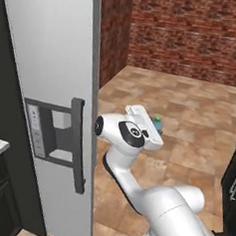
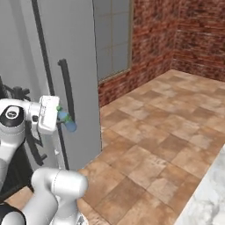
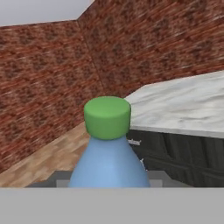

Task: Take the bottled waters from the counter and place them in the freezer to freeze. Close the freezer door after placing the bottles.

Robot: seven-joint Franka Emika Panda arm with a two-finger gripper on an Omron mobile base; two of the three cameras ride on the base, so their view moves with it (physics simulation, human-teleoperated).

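We see our hand clamped on the blue bottle, its green cap pointing up and back toward the hand. The freezer door stands just beside the hand, its dark bar handle close behind the bottle. Beyond the bottle lies the marble worktop, well apart.

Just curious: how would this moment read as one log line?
end effector: shut on blue bottle | freezer door: alongside | counter: behind
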